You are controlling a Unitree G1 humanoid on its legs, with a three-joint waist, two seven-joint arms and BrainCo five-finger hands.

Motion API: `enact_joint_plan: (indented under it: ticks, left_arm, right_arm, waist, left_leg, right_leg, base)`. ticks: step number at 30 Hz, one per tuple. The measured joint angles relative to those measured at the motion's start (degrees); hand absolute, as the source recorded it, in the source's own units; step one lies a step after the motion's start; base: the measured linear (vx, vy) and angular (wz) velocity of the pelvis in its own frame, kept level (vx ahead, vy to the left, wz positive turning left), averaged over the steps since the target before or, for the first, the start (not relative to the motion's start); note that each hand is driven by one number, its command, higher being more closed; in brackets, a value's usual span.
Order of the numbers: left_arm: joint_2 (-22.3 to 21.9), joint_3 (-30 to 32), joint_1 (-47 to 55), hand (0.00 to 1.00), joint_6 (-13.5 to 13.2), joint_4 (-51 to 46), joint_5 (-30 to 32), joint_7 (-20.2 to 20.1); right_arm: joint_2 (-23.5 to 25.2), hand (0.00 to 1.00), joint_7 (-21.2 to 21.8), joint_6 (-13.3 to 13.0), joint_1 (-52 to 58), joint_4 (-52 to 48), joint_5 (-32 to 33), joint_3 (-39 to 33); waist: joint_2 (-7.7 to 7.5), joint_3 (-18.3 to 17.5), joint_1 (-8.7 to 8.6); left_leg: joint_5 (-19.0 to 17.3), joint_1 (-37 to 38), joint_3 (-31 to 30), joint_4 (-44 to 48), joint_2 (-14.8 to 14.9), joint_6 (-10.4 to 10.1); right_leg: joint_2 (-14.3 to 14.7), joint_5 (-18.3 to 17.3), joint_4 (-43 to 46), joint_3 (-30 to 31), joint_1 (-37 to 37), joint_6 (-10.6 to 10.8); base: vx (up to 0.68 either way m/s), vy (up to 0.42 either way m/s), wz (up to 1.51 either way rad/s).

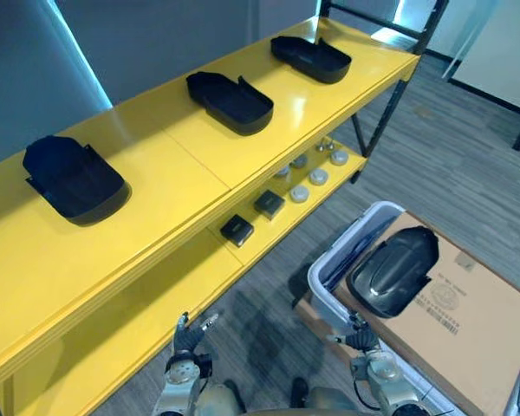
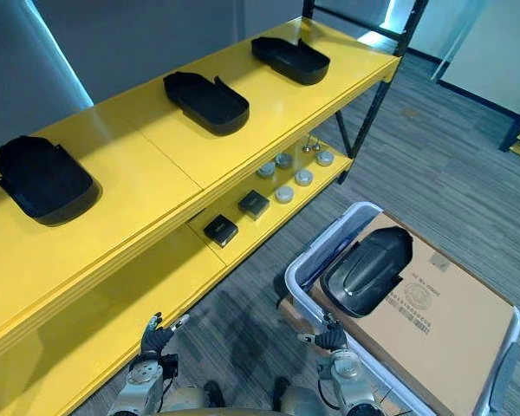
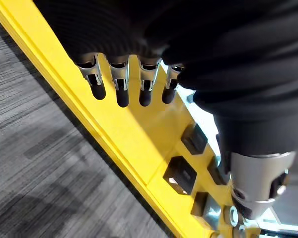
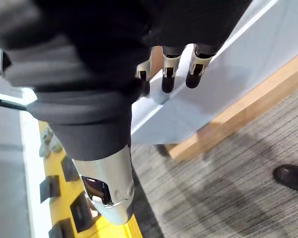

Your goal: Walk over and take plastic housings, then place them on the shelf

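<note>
left hand (image 3: pixel 121 88) and right hand (image 4: pixel 168 77) both hang slack and unclenched, grasping nothing

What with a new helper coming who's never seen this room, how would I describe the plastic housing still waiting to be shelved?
Beside the long yellow shelf, a pale bin on the floor holds a cardboard box. The black housing lies on that box, at the end nearer the shelf; its three neighbours all sit on the shelf top.
</note>
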Motion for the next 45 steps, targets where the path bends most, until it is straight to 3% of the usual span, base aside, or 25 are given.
enact_joint_plan:
  ticks: [2,4,6,7,8,9,14,15,16,17,19,21,22,28,30,37,45]
  left_arm:
    - [-0.18,0.05,0.85,0.0,0.4,0.89,0.02,-0.36]
    - [-0.37,0.04,2.25,0.0,0.7,0.93,0.01,-0.47]
    - [-0.02,0.57,2.32,0.0,0.78,1.01,0.0,-0.48]
    - [0.24,0.73,2.28,0.0,0.77,1.0,-0.01,-0.47]
    - [1.45,0.81,1.97,0.0,0.75,1.27,0.0,-0.48]
    - [1.92,0.81,1.53,0.0,0.79,1.65,0.0,-0.5]
    - [1.32,0.66,-0.42,0.0,0.7,2.61,0.09,-0.72]
    - [0.82,0.67,-0.33,0.0,0.68,2.62,0.0,-0.75]
    - [0.48,0.67,-0.18,0.0,0.65,2.62,0.0,-0.77]
    - [-0.15,0.67,0.1,0.0,0.65,2.62,-0.17,-0.87]
    - [-0.39,0.67,0.86,0.0,0.62,2.54,-0.61,-0.98]
    - [-0.37,0.7,1.47,0.0,0.54,2.45,-0.98,-0.78]
    - [-0.1,0.73,1.71,0.0,0.54,2.65,-1.91,-0.67]
    - [0.56,0.83,1.62,0.0,0.52,2.66,-2.32,-0.54]
    - [1.04,0.88,1.74,0.0,0.52,2.66,-2.32,-0.54]
    - [2.98,5.56,3.84,0.0,0.51,2.58,-3.11,-0.47]
    - [2.51,8.38,6.58,0.0,0.52,2.04,-3.51,-0.55]
  right_arm:
    - [0.27,0.0,-0.03,0.06,0.23,-0.05,0.03,-0.92]
    - [0.76,0.0,-0.05,0.05,0.18,-0.09,0.49,-1.55]
    - [1.17,0.0,-0.06,0.05,-0.23,-0.03,1.11,-1.51]
    - [1.21,0.0,-0.06,0.06,-0.37,-0.02,1.14,-1.51]
    - [1.35,0.0,-0.09,0.03,-0.49,0.0,1.15,-1.53]
    - [0.99,0.0,-0.17,0.02,-0.22,0.0,1.17,-1.96]
    - [-0.12,0.0,-0.52,0.05,3.14,0.06,2.67,-3.49]
    - [-0.3,0.0,-0.58,0.06,3.41,0.07,2.95,-3.53]
    - [-0.59,0.0,-0.59,0.06,3.27,0.07,3.26,-3.72]
    - [-0.98,0.0,-0.72,0.04,2.79,0.07,3.55,-5.0]
    - [-1.15,0.0,-1.58,0.01,2.79,0.13,4.68,-6.38]
    - [-1.14,0.0,-1.64,0.0,2.91,0.71,4.85,-7.02]
    - [-1.44,0.0,-1.75,0.07,2.93,1.86,5.18,-7.3]
    - [0.92,0.0,-1.71,-0.12,3.77,1.72,8.34,-9.96]
    - [0.86,0.0,-1.77,-0.28,3.76,1.71,9.8,-12.5]
    - [0.86,0.0,-3.02,-0.69,4.18,0.91,14.06,-20.87]
    - [0.41,0.0,-7.48,-0.67,7.74,-24.86,13.23,-25.41]
  waist:
    - [0.23,-0.27,-0.3]
    - [1.01,-0.72,-0.4]
    - [1.63,-0.92,-0.67]
    - [1.74,-0.98,-0.65]
    - [1.63,-1.11,-1.04]
    - [2.23,-1.28,-1.32]
    - [2.35,-1.08,-2.61]
    - [2.35,-0.8,-2.42]
    - [2.61,-0.6,-2.2]
    - [3.15,-0.17,-1.86]
    - [3.38,0.27,-1.06]
    - [3.91,0.05,-0.79]
    - [5.39,0.35,-0.75]
    - [2.35,-0.45,-0.97]
    - [2.31,-0.55,-1.0]
    - [1.53,-1.93,-1.03]
    - [-0.68,-3.53,-1.6]
  left_leg:
    - [0.78,0.84,3.5,-1.62,0.6,0.43]
    - [1.16,2.17,8.53,-3.9,0.77,0.37]
    - [1.38,3.61,14.32,-4.45,1.74,-0.38]
    - [1.53,3.84,15.26,-4.29,1.92,-0.62]
    - [1.62,4.1,16.44,-3.89,2.09,-0.82]
    - [2.0,4.25,16.02,-3.6,3.19,-1.35]
    - [1.26,4.71,14.23,7.89,9.47,-0.72]
    - [-0.94,2.66,7.63,12.67,10.04,0.6]
    - [-2.14,1.49,2.46,13.72,8.98,-0.39]
    - [-3.88,-0.45,-6.74,14.19,5.67,-2.31]
    - [-5.02,-4.45,-19.4,12.14,-0.88,-3.25]
    - [-4.31,-5.25,-23.99,8.36,-2.95,-3.78]
    - [-1.98,-6.53,-24.61,7.1,-2.68,-0.25]
    - [-0.46,-2.6,-24.56,-0.76,-6.31,1.47]
    - [0.31,-1.09,-24.62,-3.33,-7.21,1.98]
    - [0.37,2.88,-24.6,-7.15,-7.85,2.01]
    - [0.34,5.04,-23.25,-8.68,-8.32,1.96]
  right_leg:
    - [-1.78,-2.19,0.05,-4.08,-1.27,0.05]
    - [-6.75,-2.74,2.26,-18.2,-2.23,-0.7]
    - [-13.05,-2.98,4.81,-36.5,-1.46,-1.79]
    - [-13.38,-2.19,4.55,-38.4,-1.27,-1.94]
    - [-12.5,1.95,2.46,-38.48,-1.16,0.3]
    - [-10.26,3.07,0.42,-36.49,-1.23,-0.14]
    - [-6.0,2.74,-3.15,-31.01,1.89,-1.95]
    - [-5.17,1.8,-3.4,-28.96,2.27,-2.32]
    - [-4.95,1.47,-3.38,-27.82,2.31,-2.02]
    - [-4.57,1.39,-3.31,-25.5,2.35,-2.07]
    - [-4.43,1.41,-3.16,-21.76,2.48,-1.71]
    - [-3.98,1.42,-2.92,-20.71,2.49,-1.34]
    - [-2.88,0.58,-1.45,-19.44,2.55,-0.03]
    - [-6.03,0.45,-2.01,-19.04,3.5,1.91]
    - [-6.36,0.4,-2.6,-19.28,4.17,2.15]
    - [-6.75,0.73,-5.62,-18.96,7.93,2.59]
    - [-7.18,1.23,-7.0,-17.58,9.74,3.31]
  base:
    - [-0.16,0.017,-0.81]
    - [-0.14,0.059,-1.07]
    - [-0.09,0.025,-1.37]
    - [0.01,-0.063,-1.42]
    - [0.03,-0.144,-1.2]
    - [0.04,-0.169,-1.15]
    - [0.01,-0.142,-0.73]
    - [-0.03,-0.075,-0.66]
    - [-0.02,-0.037,-0.94]
    - [0.01,0.006,-0.93]
    - [0.06,0.032,-1.03]
    - [0.06,0.07,-0.66]
    - [0.04,0.085,-0.41]
    - [0.16,0.111,0.02]
    - [0.18,0.068,0.09]
    - [0.15,0.046,0.06]
    - [0.06,0.021,-0.04]
